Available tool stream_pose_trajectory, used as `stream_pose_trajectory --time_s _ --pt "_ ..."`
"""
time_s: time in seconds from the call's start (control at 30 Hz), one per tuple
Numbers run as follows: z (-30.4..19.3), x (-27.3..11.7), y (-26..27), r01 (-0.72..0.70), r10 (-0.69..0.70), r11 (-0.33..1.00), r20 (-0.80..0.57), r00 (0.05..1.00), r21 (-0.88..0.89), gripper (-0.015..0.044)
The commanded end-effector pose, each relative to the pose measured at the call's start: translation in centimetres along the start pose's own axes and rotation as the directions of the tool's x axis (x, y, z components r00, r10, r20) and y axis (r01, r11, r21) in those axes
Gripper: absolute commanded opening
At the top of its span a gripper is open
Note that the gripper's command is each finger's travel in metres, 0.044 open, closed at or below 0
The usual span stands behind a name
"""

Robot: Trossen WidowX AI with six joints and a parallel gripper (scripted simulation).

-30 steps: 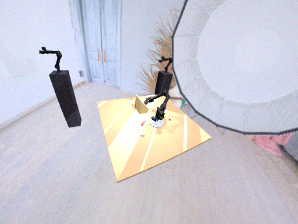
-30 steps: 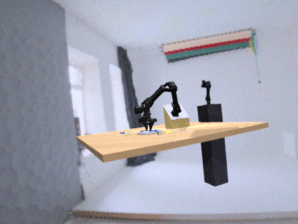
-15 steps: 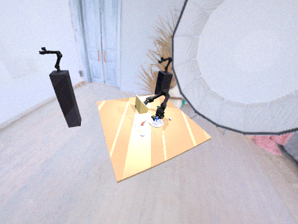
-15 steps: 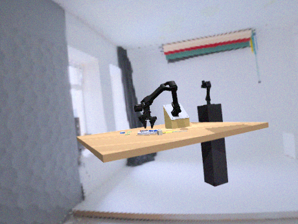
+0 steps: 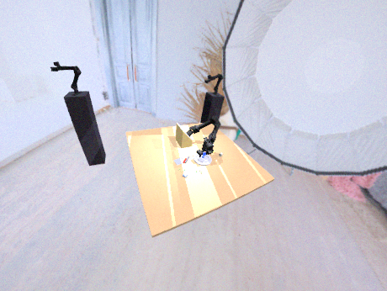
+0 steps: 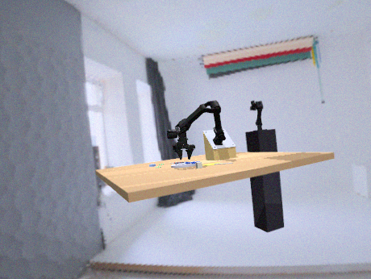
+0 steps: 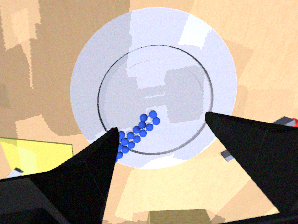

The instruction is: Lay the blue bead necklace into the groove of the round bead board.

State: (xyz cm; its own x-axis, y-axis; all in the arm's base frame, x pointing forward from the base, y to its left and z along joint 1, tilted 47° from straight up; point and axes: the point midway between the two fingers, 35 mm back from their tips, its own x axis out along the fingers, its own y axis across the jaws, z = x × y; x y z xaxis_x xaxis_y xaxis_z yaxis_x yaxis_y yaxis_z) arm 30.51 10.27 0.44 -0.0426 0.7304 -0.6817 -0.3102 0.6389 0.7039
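The round pale bead board (image 5: pixel 203 164) (image 6: pixel 177 165) (image 7: pixel 222 75) lies flat on the table; its groove shows as a dark ring in the wrist view. The blue bead necklace (image 5: pixel 204 156) (image 6: pixel 190 163) (image 7: pixel 143 133) lies bunched in a narrow double strand at the lower left of the board in the wrist view. One end is inside the ring; the strand crosses the groove there and runs behind the left finger, which hides the rest. My gripper (image 6: pixel 185 158) (image 7: pixel 161 123) is wide open and empty, just above the board, with the visible beads between its fingers and beside the left one.
A yellow sheet (image 7: pixel 42 152) lies left of the board in the wrist view. A sloped block (image 5: pixel 183 138) (image 6: pixel 221 154) stands near the arm's base. A small grey block (image 6: pixel 198 164) is beside the board. A red item (image 5: pixel 185 160) and a small blue item (image 5: pixel 184 176) (image 6: pixel 152 165) lie nearby.
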Motion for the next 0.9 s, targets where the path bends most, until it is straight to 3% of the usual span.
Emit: stream_pose_trajectory --time_s 0.0,0.07,0.17,0.3,0.47,0.87 --pt "0.0 0.0 0.0 0.001 -0.001 1.000 -0.001 1.000 -0.003 0.0440" --pt "-0.2 -0.1 0.5 0.001 -0.001 0.999 -0.001 1.000 0.048 0.0387" --pt "-1.1 -0.5 2.4 0.002 -0.001 0.963 -0.002 1.000 0.268 0.0310" --pt "-2.7 -0.9 4.9 0.002 -0.001 0.829 -0.003 1.000 0.560 0.0310" --pt "-5.0 -1.2 7.5 0.002 0.002 0.558 -0.003 1.000 0.830 0.0310" --pt "-5.3 -1.2 7.8 0.002 0.002 0.515 -0.003 1.000 0.857 0.0310"
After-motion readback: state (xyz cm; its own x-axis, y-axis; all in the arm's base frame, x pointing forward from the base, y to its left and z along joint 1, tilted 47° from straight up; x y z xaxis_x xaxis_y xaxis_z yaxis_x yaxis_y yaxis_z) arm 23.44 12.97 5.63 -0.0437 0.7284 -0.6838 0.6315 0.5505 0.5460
